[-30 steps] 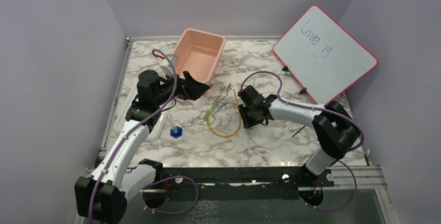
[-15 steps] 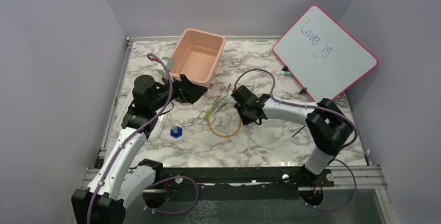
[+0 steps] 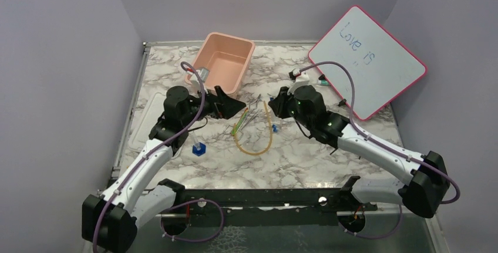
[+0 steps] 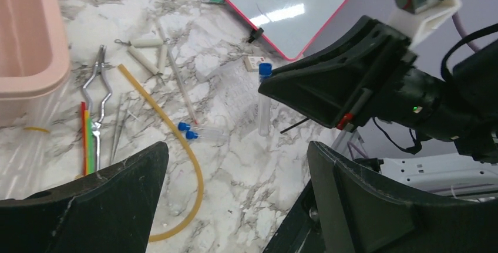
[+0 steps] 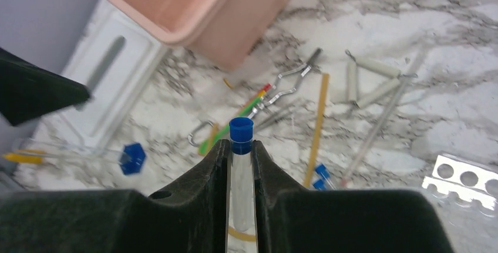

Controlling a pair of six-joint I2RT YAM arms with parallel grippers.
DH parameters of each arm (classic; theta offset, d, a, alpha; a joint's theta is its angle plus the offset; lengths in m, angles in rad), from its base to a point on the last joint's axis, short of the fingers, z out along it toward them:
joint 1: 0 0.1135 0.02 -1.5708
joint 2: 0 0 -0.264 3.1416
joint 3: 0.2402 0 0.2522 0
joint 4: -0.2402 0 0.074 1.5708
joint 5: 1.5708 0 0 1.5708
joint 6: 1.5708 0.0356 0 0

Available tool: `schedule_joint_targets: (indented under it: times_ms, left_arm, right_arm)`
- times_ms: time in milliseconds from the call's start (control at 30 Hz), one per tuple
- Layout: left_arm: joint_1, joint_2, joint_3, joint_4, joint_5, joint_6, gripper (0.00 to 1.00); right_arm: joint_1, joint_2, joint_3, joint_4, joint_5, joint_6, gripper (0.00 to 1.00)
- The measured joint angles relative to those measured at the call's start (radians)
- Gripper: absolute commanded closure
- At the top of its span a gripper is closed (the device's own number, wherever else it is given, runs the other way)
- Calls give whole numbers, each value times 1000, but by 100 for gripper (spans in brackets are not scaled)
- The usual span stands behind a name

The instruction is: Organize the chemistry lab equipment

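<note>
My right gripper (image 5: 241, 145) is shut on a clear test tube with a blue cap (image 5: 241, 131), held upright above the table; the left wrist view shows it too (image 4: 263, 97). Below it lie the amber rubber tube (image 3: 253, 153), the metal tongs (image 5: 293, 80) and the red, yellow and green strips (image 3: 239, 125). Two more blue-capped tubes (image 4: 189, 131) rest beside the amber tube. A blue hexagonal piece (image 3: 199, 148) sits to the left. My left gripper (image 3: 232, 107) hovers open over the marble, holding nothing.
The pink tub (image 3: 224, 62) stands at the back, with its white lid (image 3: 147, 124) flat at the left edge. The red-framed whiteboard (image 3: 367, 59) leans at the right. A clear tube rack (image 5: 464, 179) and a wire triangle with white sleeves (image 5: 370, 77) lie right of the tongs.
My right gripper has closed on the blue-capped test tube and lifted it, with the arm swinging up and back. The left gripper has shifted right, toward the centre.
</note>
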Motion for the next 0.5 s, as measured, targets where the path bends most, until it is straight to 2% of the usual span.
schedule_joint_targets:
  times_ms: [167, 233, 400, 500]
  left_arm:
    - [-79, 143, 14, 109, -4, -47, 11]
    - [-135, 198, 25, 130, -15, -47, 15]
    - [-228, 241, 44, 179, -40, -45, 37]
    - [-265, 258, 65, 207, -52, -39, 58]
  right_arm:
    - [0, -45, -8, 143, -2, 100, 79]
    - [0, -45, -7, 174, -6, 145, 79]
    - [0, -45, 3, 208, -27, 257, 79]
    - [0, -50, 16, 215, -49, 304, 80]
